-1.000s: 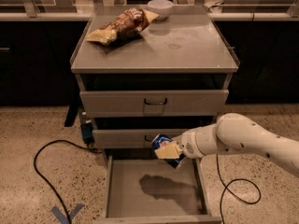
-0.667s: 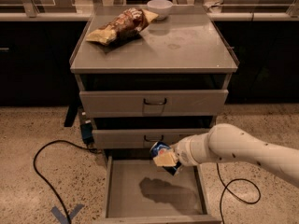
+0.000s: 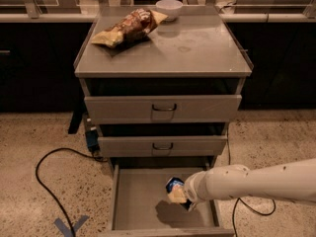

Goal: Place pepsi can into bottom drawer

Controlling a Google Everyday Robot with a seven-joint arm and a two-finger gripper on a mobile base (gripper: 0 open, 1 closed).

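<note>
The bottom drawer point(image 3: 136, 204) of the grey cabinet is pulled open, a shallow tray with a flat grey floor. My gripper point(image 3: 178, 194) reaches in from the right on a white arm and is shut on the pepsi can point(image 3: 174, 184), a small blue can held tilted just above the right part of the drawer floor. The can's shadow lies on the floor right below it. The middle of the can is hidden behind the fingers.
A chip bag point(image 3: 127, 27) and a white bowl point(image 3: 169, 8) lie on the cabinet top point(image 3: 197, 48). The two upper drawers point(image 3: 163, 107) are closed. A black cable point(image 3: 49, 181) loops on the floor to the left, with blue tape point(image 3: 70, 226) near it.
My gripper has moved down with the can, from the level of the middle drawer front to low inside the open bottom drawer.
</note>
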